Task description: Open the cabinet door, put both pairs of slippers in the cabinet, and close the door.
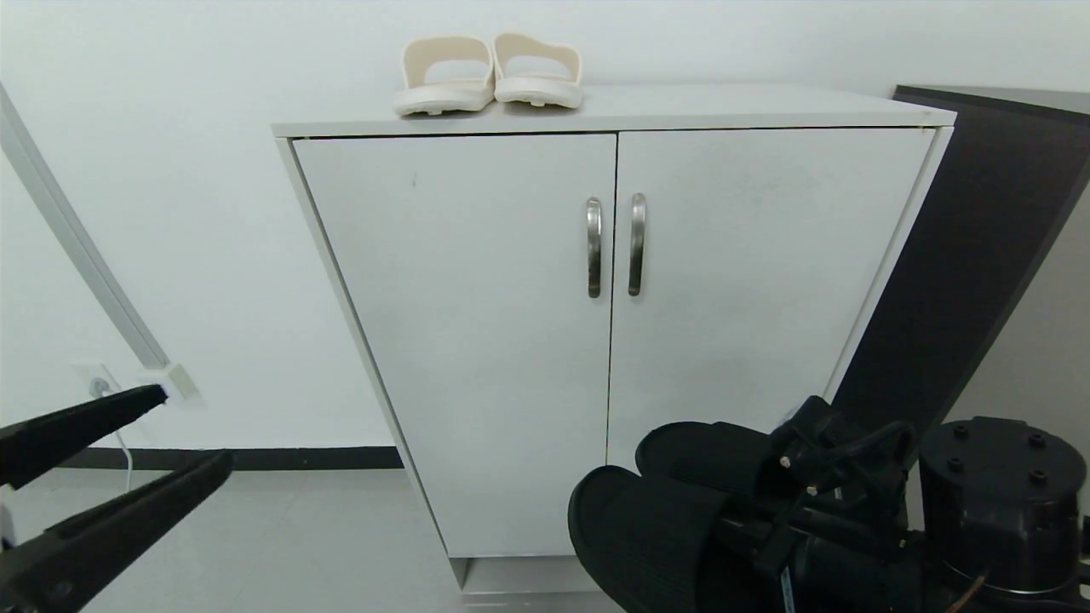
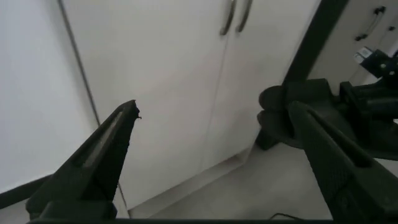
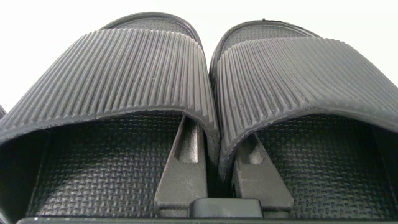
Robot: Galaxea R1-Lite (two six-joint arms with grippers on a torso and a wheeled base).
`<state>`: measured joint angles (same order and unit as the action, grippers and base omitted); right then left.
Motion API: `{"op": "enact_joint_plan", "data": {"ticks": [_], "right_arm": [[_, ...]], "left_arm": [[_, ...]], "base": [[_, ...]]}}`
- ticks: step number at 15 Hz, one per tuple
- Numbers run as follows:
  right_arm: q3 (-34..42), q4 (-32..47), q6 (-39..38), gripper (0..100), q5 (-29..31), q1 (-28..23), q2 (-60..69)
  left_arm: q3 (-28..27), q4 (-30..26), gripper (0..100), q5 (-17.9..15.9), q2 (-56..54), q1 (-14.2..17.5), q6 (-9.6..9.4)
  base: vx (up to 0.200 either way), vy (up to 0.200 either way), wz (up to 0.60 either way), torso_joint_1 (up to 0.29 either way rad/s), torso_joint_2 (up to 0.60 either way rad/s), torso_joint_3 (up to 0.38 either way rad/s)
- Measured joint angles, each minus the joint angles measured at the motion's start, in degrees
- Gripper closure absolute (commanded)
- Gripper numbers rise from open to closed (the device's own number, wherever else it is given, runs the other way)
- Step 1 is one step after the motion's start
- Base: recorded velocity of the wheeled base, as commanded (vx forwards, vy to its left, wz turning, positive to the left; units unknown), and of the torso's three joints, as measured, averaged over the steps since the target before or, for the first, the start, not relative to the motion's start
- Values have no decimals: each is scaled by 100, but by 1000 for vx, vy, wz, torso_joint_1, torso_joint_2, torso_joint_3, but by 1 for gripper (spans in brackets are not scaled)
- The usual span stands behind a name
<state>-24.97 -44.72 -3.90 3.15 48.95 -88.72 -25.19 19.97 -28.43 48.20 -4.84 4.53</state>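
Observation:
The white cabinet [image 1: 477, 340] stands against the wall with both doors closed and two metal handles [image 1: 593, 248] side by side at the middle. A cream pair of slippers [image 1: 490, 75] rests on its top. A black pair of slippers [image 1: 664, 511] hangs low in front of the right door. My right gripper [image 3: 219, 180] is shut on the two inner side walls pressed together, with one finger [image 3: 183, 168] inside each slipper. My left gripper [image 1: 196, 426] is open and holds nothing, low and to the left of the cabinet [image 2: 168, 74]. The black slippers [image 2: 280, 118] also appear in the left wrist view.
A dark panel [image 1: 979, 255] leans beside the cabinet's right side. On the left wall are a slanted grey conduit [image 1: 77, 238] and a socket [image 1: 98, 379] with a cable. Grey floor [image 1: 298, 528] lies open to the left of the cabinet.

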Motion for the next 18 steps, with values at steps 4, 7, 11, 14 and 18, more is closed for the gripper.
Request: {"op": "enact_joint_plan", "data": {"ticks": [4,7,11,14,18], "right_arm": [[-2,0,2,100,11,4,0],[-2,-1,2,100,18,4,-2],[0,0,2,100,22,11,-59],[2,0,2,100,33,17,-85],[0,7,49,100,41,30,-96]], "left_arm": [[-638,56,0,11,974,-1235,-13],[-1320,56,0,333,1776,-2124,-11],[-2389,69,0,610,2843,-3094,28],[-3112,61,0,501,3534,-3515,121],[-4216,66,0,-468,4507,-3521,756]], "base": [[0,0,0,0,0,0],[0,0,0,0,0,0],[0,0,0,0,0,0],[0,0,0,0,0,0],[0,0,0,0,0,0]]}}
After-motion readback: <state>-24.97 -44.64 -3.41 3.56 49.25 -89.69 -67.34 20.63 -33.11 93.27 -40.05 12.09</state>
